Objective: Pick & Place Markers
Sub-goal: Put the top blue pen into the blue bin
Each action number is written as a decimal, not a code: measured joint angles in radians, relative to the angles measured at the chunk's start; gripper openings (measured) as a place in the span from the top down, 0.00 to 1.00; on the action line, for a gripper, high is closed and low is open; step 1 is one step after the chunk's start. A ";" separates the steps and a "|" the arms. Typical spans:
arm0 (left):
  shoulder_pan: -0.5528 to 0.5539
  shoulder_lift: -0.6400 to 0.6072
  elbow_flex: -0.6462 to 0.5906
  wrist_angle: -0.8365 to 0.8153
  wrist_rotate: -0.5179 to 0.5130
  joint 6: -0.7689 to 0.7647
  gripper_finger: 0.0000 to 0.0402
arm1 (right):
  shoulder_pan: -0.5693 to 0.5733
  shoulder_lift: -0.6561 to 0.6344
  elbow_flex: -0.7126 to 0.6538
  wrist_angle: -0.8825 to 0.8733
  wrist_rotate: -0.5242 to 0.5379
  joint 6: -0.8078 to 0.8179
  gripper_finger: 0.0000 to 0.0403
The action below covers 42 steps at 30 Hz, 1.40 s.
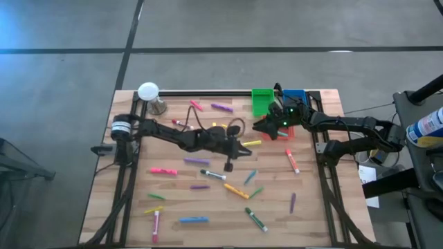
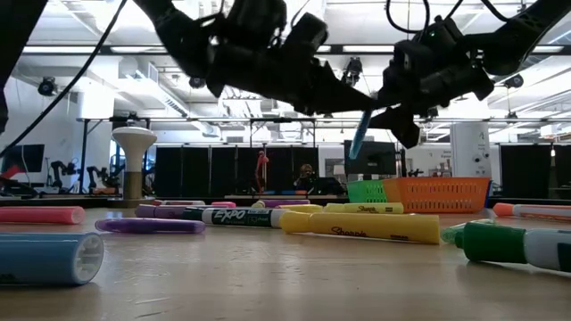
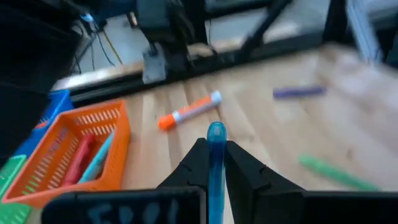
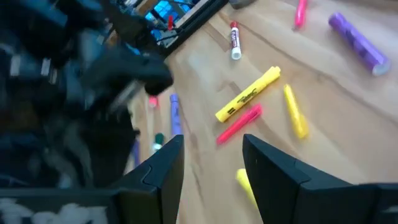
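Note:
My left gripper (image 1: pixel 246 149) is at mid-table, shut on a blue marker (image 3: pixel 216 155), just short of the orange bin (image 3: pixel 74 155), which holds a pink and a light blue marker. My right gripper (image 4: pixel 211 158) hovers open and holding nothing beside that bin (image 1: pixel 289 133). Several markers lie flat on the wooden table: pink (image 1: pixel 163 171), blue (image 1: pixel 194 220), orange (image 3: pixel 189 109), yellow (image 4: pixel 249 94), purple (image 4: pixel 354 40). My left gripper pinches the blue marker's barrel (image 3: pixel 216 177) between its two fingers. The marker lies across the fingers, and its rounded end (image 3: pixel 216 132) sticks out past the fingertips. It is lifted clear of the table and slants down in the low view (image 2: pixel 359 134).
A green bin (image 1: pixel 261 100) and a blue bin (image 1: pixel 294 95) stand at the table's far edge behind the orange one. A white round-topped stand (image 1: pixel 148 93) is at the far left corner. The two arms are close together over mid-table.

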 joint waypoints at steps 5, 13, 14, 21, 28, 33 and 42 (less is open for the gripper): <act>0.062 -0.040 -0.114 0.212 0.018 -0.164 0.94 | 0.010 0.000 -0.008 -0.001 0.002 -0.181 0.61; 0.174 -0.117 -0.243 0.431 0.020 -0.520 0.94 | 0.141 0.000 -0.011 -0.001 0.167 -0.571 0.61; 0.186 -0.127 -0.248 0.434 0.020 -0.566 0.94 | 0.167 0.000 -0.011 0.001 0.211 -0.633 0.61; 0.265 -0.151 -0.255 0.432 0.071 -0.935 0.94 | 0.344 0.000 -0.011 0.096 0.581 -1.004 0.61; 0.308 -0.149 -0.256 0.433 0.115 -1.150 0.94 | 0.442 -0.002 -0.011 0.239 0.774 -1.363 0.61; 0.313 -0.149 -0.229 0.432 0.155 -1.250 0.94 | 0.448 0.015 -0.011 0.285 0.776 -1.568 0.61; 0.314 -0.148 -0.162 0.315 0.189 -1.281 0.94 | 0.464 0.126 0.074 0.301 0.801 -1.736 0.61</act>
